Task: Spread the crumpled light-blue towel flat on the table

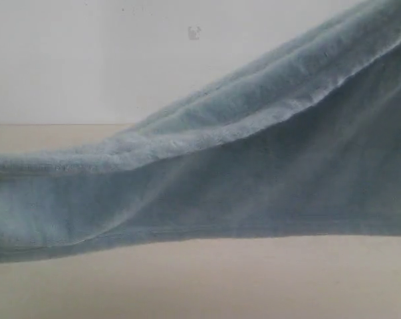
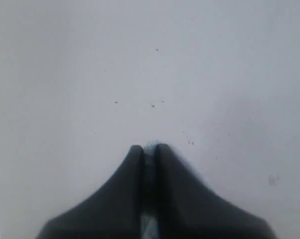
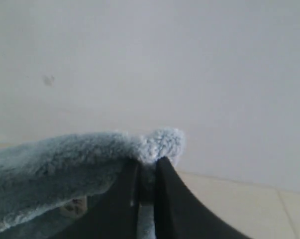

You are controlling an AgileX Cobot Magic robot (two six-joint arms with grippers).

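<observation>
The light-blue fluffy towel (image 1: 253, 173) hangs stretched across the exterior view, low at the left and rising to the top right, with its lower hem just above the beige table (image 1: 220, 279). Neither gripper shows in that view. In the left wrist view my left gripper (image 2: 149, 148) is shut, with a thin sliver of light-blue towel (image 2: 149, 226) pinched between its dark fingers. My right gripper (image 3: 148, 162) is shut on a fluffy edge of the towel (image 3: 65, 159), which bulges over the fingertips and trails off to one side above the table (image 3: 229, 199).
A whitish-grey wall (image 1: 87, 60) stands behind the table and fills the left wrist view (image 2: 150, 74). Bare table surface lies in front of the towel's lower hem.
</observation>
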